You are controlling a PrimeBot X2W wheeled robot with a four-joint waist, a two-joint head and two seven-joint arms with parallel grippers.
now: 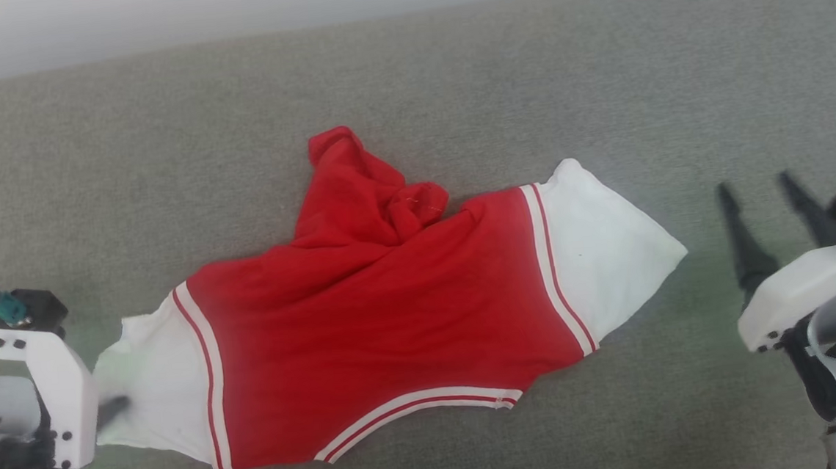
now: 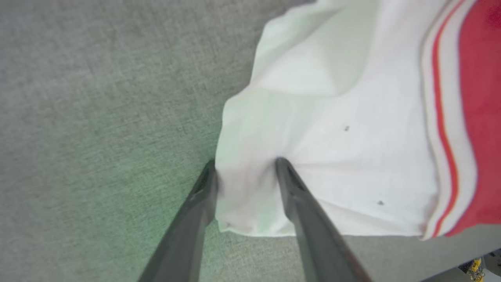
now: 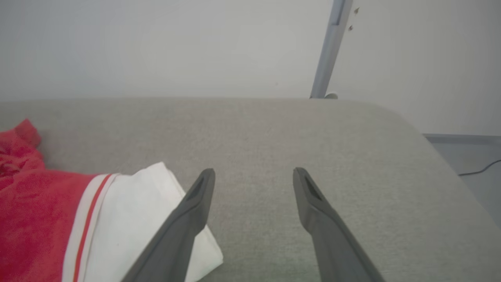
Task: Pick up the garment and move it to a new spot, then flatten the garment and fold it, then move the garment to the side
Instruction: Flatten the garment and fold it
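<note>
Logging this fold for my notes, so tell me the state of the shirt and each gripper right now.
garment: lying spread on the grey cushion, far part bunched, not folded.
left gripper: jaws open, straddling the garment's white sleeve edge.
right gripper: jaws open, empty, over bare cushion beside the garment.

Two long dark fingers of the left pincer are seen rising from the bottom edge, held apart over a grey woven worktop. The garment is spread across the right half. It is shown as a white sleeve, bordered at the far right by white-and-red stripe trim and then by red cloth. The sleeve's near corner is straddled by the pincer: one finger is set against the sleeve's outer edge, and the other is pressed onto the white cloth, from which shallow creases fan out. A strip of sleeve is gathered between them. Two small dark specks are visible on the sleeve. A faint green tint is cast on the worktop beside the fingers.
</note>
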